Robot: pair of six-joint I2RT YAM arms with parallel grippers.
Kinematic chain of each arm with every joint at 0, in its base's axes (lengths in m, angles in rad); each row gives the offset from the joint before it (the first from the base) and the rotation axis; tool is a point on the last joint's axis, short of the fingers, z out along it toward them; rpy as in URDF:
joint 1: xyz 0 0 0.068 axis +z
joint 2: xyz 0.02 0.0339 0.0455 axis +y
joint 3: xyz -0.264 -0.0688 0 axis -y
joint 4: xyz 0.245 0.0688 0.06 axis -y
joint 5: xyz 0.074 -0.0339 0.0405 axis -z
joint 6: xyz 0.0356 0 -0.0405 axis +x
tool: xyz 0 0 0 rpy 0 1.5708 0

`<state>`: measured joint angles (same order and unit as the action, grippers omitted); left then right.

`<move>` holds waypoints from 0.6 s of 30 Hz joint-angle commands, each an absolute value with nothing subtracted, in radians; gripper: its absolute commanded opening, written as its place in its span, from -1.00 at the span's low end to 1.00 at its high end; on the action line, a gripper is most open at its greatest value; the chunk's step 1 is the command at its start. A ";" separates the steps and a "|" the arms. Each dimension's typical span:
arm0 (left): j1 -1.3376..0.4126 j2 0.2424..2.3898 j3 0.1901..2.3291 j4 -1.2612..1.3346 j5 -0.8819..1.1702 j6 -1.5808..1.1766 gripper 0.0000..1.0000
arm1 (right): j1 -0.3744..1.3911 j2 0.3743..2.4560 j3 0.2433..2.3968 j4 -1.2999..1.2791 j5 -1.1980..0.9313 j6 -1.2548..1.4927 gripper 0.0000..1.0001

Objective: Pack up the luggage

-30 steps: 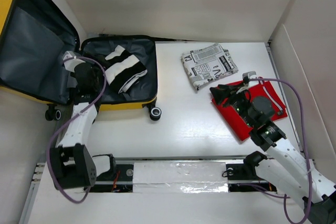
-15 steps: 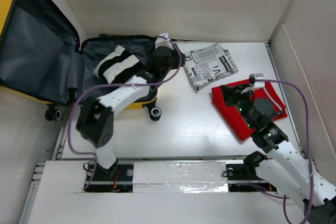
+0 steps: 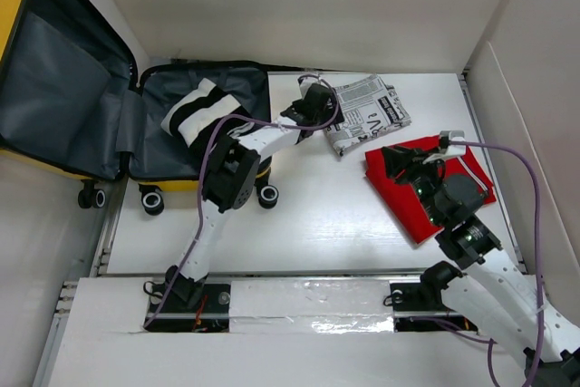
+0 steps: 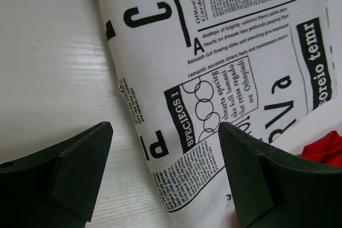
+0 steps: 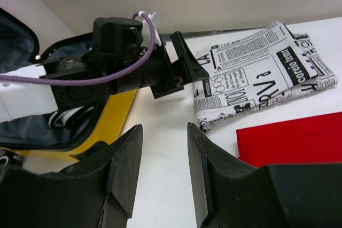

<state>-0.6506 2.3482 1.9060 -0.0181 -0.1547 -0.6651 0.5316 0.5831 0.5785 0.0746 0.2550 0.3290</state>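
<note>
Top view: the luggage (image 3: 63, 88), a single yellow hard-shell suitcase, lies open in the upper left of the frame, with dark grey fabric lining, black trim and three black wheels (image 3: 267, 195) visible along its lower edge. Its lid is thrown back to the far left. The base half beside it holds one folded black-and-white striped garment (image 3: 204, 113). Two more folded pieces lie on the white table (image 3: 308, 233), one newsprint-patterned cloth (image 3: 367, 115) at upper centre and one red cloth (image 3: 394, 192) at right. The left gripper (image 4: 163, 148) hangs at the newsprint cloth's left edge, fingers spread wide and clasping nothing. The right gripper (image 5: 163, 158) is over the red cloth, fingers parted by a narrow gap and empty.
</note>
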 commanded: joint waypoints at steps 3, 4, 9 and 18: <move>-0.663 2.405 1.996 -0.077 -0.175 -0.738 0.56 | 0.531 0.581 0.578 0.106 0.256 0.328 -0.11; -0.663 2.417 2.002 -0.078 -0.169 -0.744 0.55 | 0.531 0.583 0.577 0.107 0.252 0.330 -0.11; -0.663 2.520 2.088 -0.091 -0.101 -0.807 0.45 | 0.531 0.581 0.580 0.110 0.236 0.331 -0.11; -0.624 2.539 1.990 0.167 0.050 -0.974 -0.23 | 0.531 0.558 0.568 0.121 0.229 0.334 -0.11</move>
<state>-0.6380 2.5145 2.0392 0.0200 -0.0540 -0.8810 0.5316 0.5701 0.5735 0.0765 0.2359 0.3313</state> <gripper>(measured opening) 0.415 0.446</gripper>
